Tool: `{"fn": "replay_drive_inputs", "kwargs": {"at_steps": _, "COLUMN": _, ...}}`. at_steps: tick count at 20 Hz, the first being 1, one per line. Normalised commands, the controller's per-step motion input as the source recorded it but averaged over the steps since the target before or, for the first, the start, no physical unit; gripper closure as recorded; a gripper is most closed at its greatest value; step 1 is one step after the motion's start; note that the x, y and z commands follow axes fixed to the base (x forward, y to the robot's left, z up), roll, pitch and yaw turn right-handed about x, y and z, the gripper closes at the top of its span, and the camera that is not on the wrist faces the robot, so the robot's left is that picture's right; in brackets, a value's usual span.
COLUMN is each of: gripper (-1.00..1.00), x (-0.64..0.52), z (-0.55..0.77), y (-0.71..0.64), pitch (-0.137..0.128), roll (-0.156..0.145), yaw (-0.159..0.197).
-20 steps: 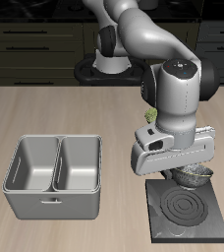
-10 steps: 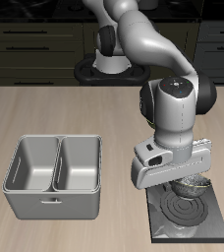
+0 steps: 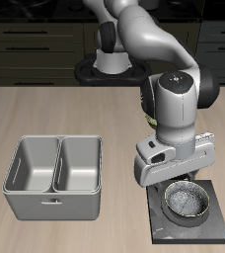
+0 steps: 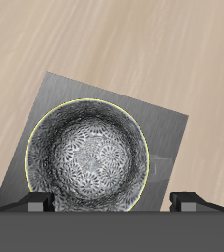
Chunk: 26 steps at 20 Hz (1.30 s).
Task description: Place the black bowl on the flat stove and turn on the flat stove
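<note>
On the flat stove (image 3: 211, 229), near the table's front edge, the black bowl (image 3: 188, 202) sits upright over the middle of the slab, its speckled silvery inside facing up; in the wrist view the bowl (image 4: 87, 157) covers the burner rings entirely, and the dark square of the stove (image 4: 163, 133) shows around it at the left, top and right, with a thin yellowish line tracing the bowl's rim. The gripper (image 3: 174, 178) hangs directly above the bowl's back rim, and its broad grey body hides the stove's back edge in the exterior view. In the wrist view the two fingertips (image 4: 37, 203) stand wide apart, one at each side of the bowl; whether they touch the rim cannot be made out, so the jaws read as spread rather than clamped. The stove's knob is not discernible in either view. Beside the stove, well apart from it on the wooden table (image 3: 45, 114), stands a grey double-compartment basin (image 3: 54, 176). Farther back, around the arm's base, lies its dark mounting plate, partly hidden by the robot.
</note>
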Motion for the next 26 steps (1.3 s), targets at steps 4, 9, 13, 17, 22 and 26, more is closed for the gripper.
{"fn": "replay_drive_inputs", "kwargs": {"at_steps": 4, "gripper": -1.00, "x": -0.10, "z": 0.18, "y": -0.14, "pitch": -0.024, "roll": 0.000, "yaw": -0.023}}
{"fn": "replay_drive_inputs", "kwargs": {"at_steps": 9, "gripper": -1.00, "x": -0.28, "z": 0.19, "y": -0.16, "pitch": -0.014, "roll": -0.020, "yaw": -0.064}}
{"fn": "replay_drive_inputs", "kwargs": {"at_steps": 13, "gripper": -1.00, "x": -0.34, "z": 0.01, "y": -0.07, "pitch": 0.001, "roll": -0.040, "yaw": -0.055}}
{"fn": "replay_drive_inputs", "kwargs": {"at_steps": 17, "gripper": -1.00, "x": -0.27, "z": -0.06, "y": 0.06, "pitch": 0.007, "roll": -0.002, "yaw": -0.066}}
{"fn": "replay_drive_inputs", "kwargs": {"at_steps": 22, "gripper": -1.00, "x": -0.14, "z": -0.02, "y": 0.03, "pitch": -0.006, "roll": -0.022, "yaw": -0.052}}
{"fn": "replay_drive_inputs", "kwargs": {"at_steps": 26, "gripper": -1.00, "x": -0.17, "z": 0.02, "y": 0.09, "pitch": -0.005, "roll": -0.031, "yaw": -0.070}}
